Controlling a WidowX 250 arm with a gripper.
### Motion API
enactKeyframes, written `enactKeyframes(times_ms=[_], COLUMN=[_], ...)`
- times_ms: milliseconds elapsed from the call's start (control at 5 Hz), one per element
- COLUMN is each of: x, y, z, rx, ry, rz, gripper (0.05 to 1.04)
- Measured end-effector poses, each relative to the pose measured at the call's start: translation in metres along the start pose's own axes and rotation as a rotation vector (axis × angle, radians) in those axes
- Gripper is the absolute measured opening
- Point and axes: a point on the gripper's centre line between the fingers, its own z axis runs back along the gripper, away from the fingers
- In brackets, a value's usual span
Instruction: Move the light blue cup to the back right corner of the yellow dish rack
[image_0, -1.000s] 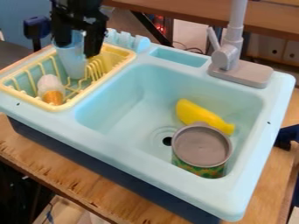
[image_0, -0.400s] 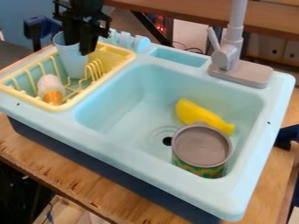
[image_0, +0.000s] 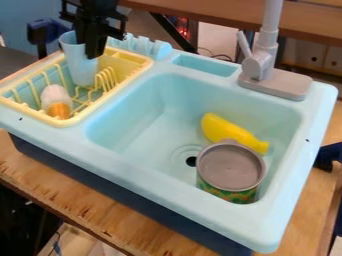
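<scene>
At the left end of the sink unit, a yellow dish rack sits close to the unit's left edge. Near the rack's front corner lies a white-and-orange toy, its white end toward the back and its orange end toward the front.

Farther back, toward the rack's back edge, is a light blue cup, with its mouth upward and a slight tilt. Its lower part is down among the rack's wires; whether its base touches the rack cannot be told. The black gripper hangs down from the top edge of the view at the cup's right side. Its 2 fingers are close together, clamped on the cup's wall by the rim, 1 inside the mouth and 1 outside. To the right of the cup stand the rack's yellow prongs.

Light blue pegs rise along the unit's back edge, just behind the rack's right back corner. Next along that edge comes a shallow tray.

In the basin, the round drain is left of a can with a gray top and a green-and-orange side. The can stands upright near the basin's front right corner. A yellow banana lies behind it, near the right edge. The gray faucet stands on the unit's back edge, toward the back right corner.
</scene>
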Motion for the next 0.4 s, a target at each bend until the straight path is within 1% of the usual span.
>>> enactKeyframes(times_ms=[200, 400], x=[-0.0050, -0.0110], y=[0.0033, 0.0064], z=[0.0001, 0.0080], rx=[0.021, 0.084], ry=[0.032, 0.050], rz=[0.011, 0.051], gripper=[0.091, 0.091])
